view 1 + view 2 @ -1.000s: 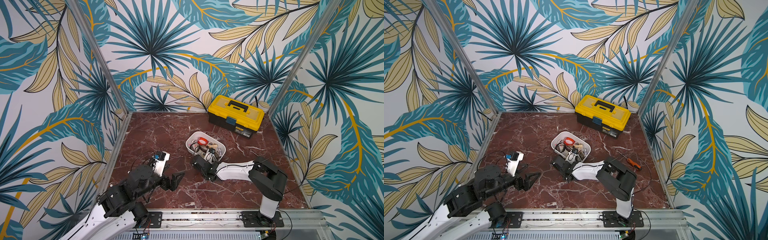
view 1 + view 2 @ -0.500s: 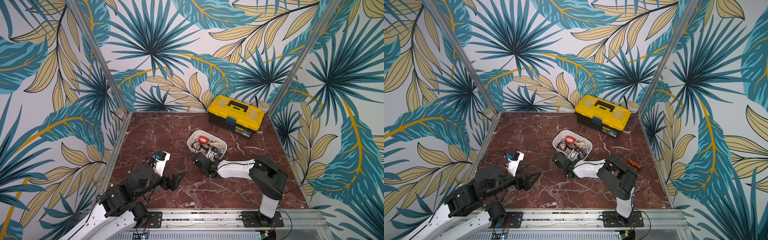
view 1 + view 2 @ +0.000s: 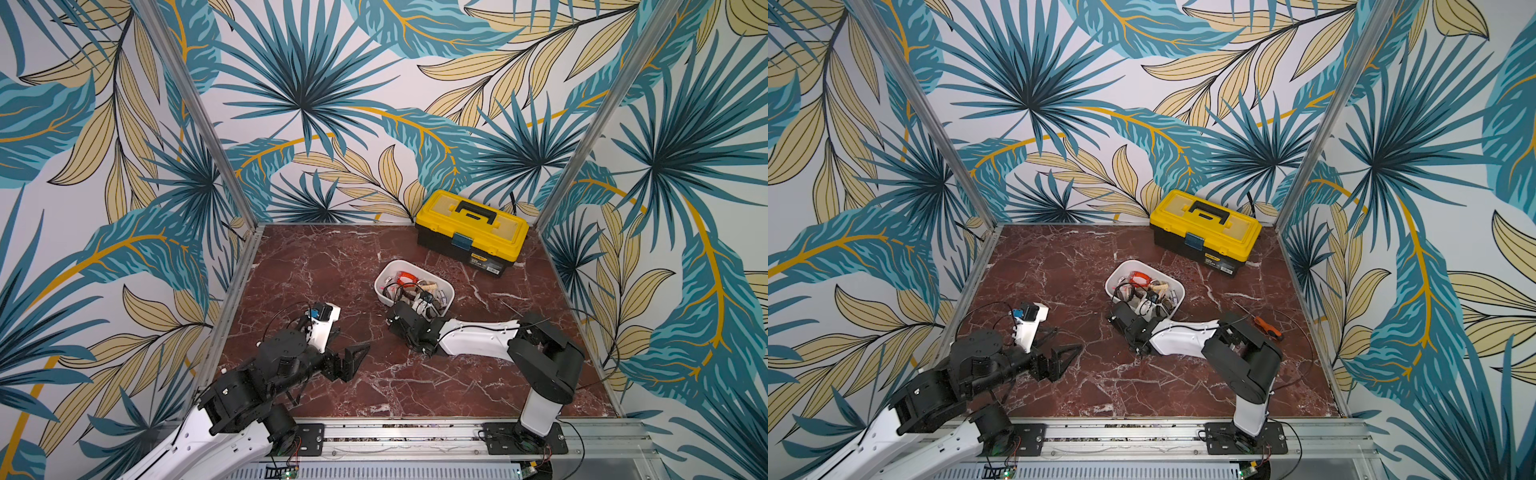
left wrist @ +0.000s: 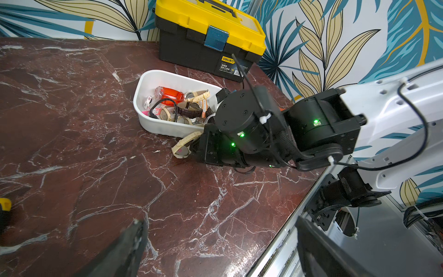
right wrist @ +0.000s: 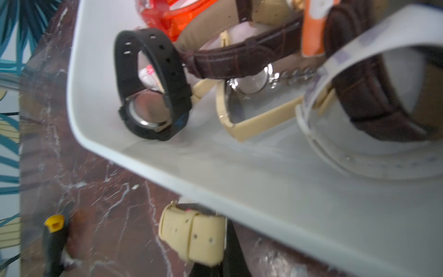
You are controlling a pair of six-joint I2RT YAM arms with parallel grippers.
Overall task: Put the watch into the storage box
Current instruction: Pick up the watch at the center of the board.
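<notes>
Your right tool (image 4: 197,146) seems clamped on the beige watch (image 4: 182,148), mid-frame in the left wrist view, just outside the storage box (image 4: 163,127) wall, low on the surface (image 4: 96,172). Lifting it over the rim is left. Your left tool (image 3: 353,362) stands apart, empty.

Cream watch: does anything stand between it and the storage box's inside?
Yes. The near wall of the storage box rises between the cream watch, outside at the right tool, and the inside, where other watches lie.

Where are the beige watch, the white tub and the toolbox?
beige watch (image 4: 181,151): left wrist view, round case.
white tub (image 4: 160,127): left wrist view, near wall.
toolbox (image 4: 184,19): left wrist view, yellow lid.
</notes>
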